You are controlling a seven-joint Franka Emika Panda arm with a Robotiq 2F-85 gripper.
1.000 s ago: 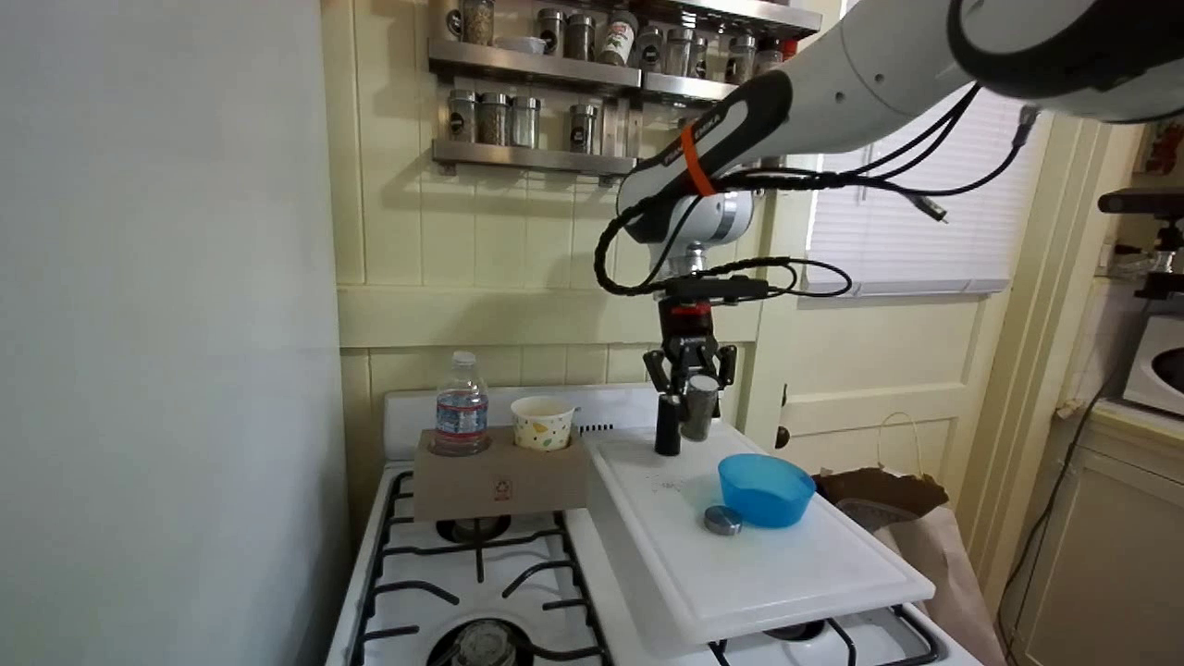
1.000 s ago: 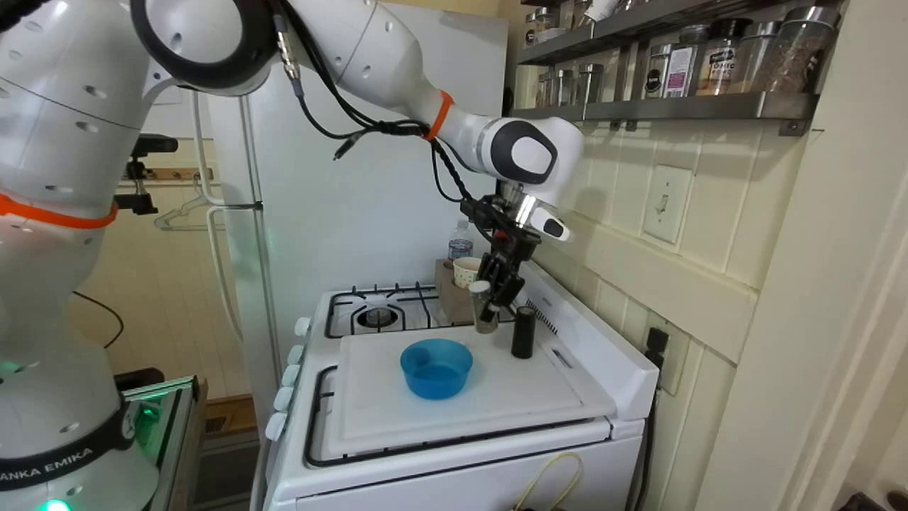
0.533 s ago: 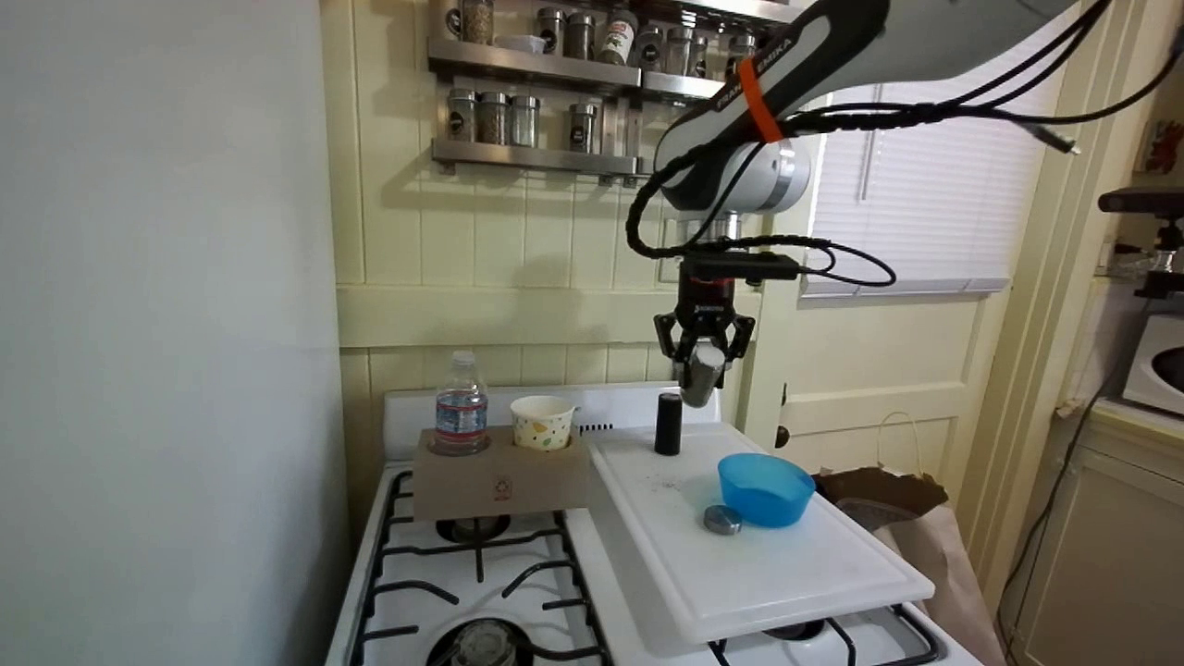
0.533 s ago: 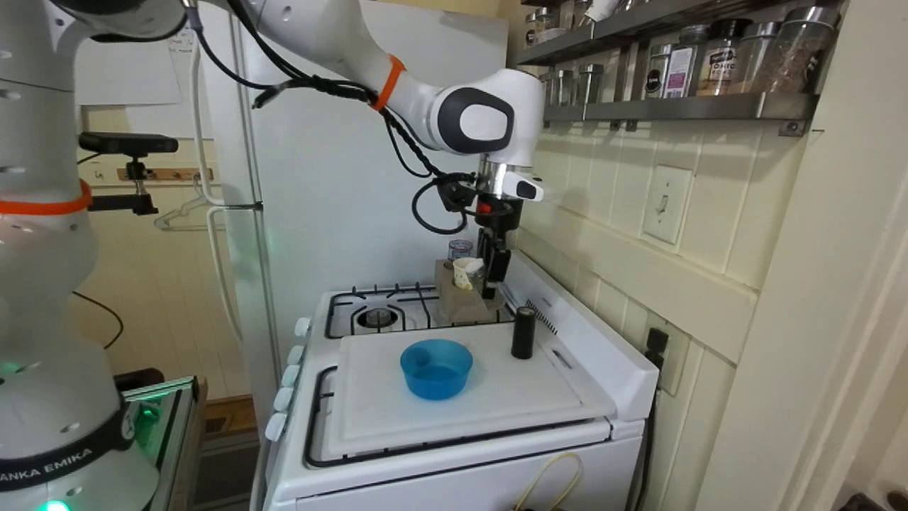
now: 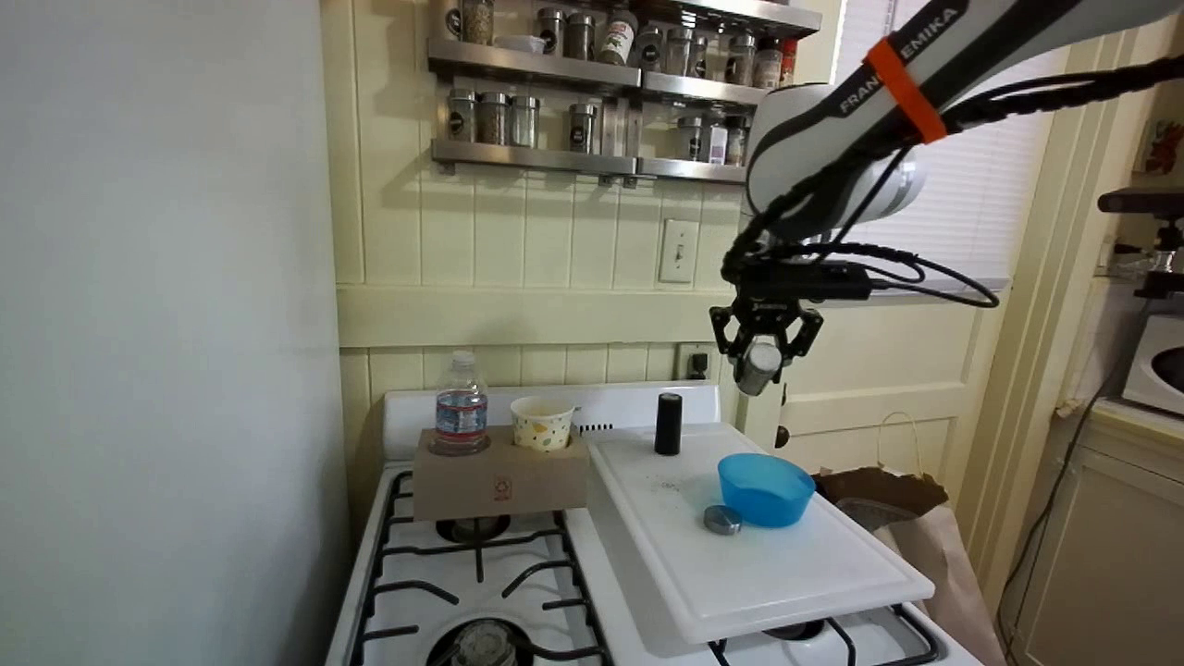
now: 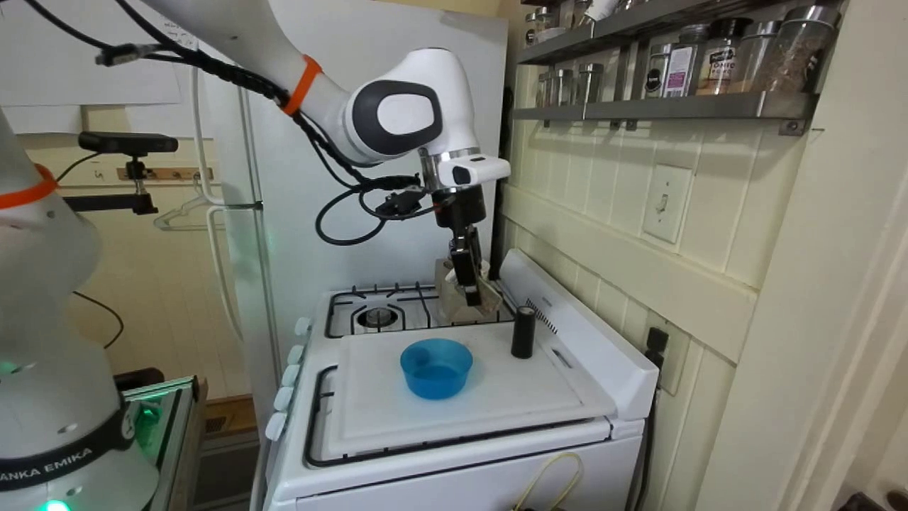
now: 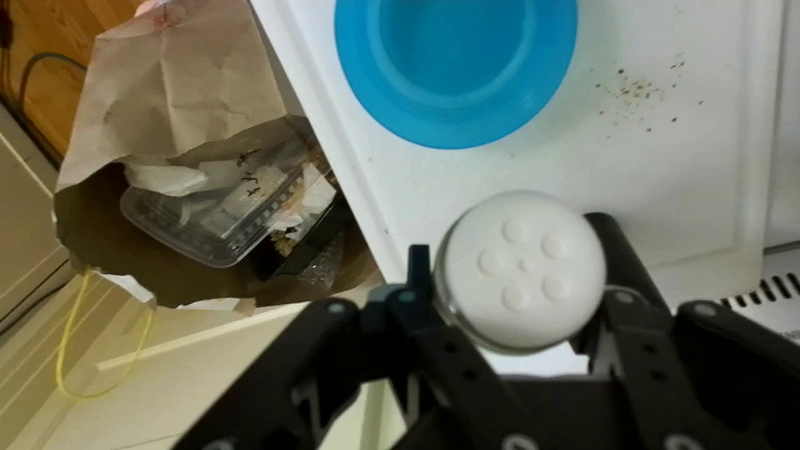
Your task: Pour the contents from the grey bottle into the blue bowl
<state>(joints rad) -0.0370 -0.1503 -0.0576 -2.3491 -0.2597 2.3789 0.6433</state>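
In an exterior view, at the far left, a clear plastic bottle [image 5: 462, 412] and a paper cup [image 5: 543, 427] stand in a cardboard carrier [image 5: 501, 488] on the stove [image 5: 435, 567]. Right of them, on the far part of a white board [image 5: 800, 578], a dark bottle [image 5: 669, 424] stands upright, with a metal lid [image 5: 722, 520] lying flat nearer and further right. Next is the gripper [image 5: 758, 368], hanging in the air, its fingers parted just by the width of the grey bottle [image 7: 524, 270] and pressed against its sides. The grey bottle is held well clear of the board, its long axis slanted: the pale round end points up, near and slightly right, the other end down, far and slightly left. In the wrist view that pale end, with raised dots, sits between the fingers. The blue bowl [image 5: 766, 492] sits upright on the board, just beside the lid. Farthest right, beyond the board, stands an open paper bag [image 5: 939, 564]
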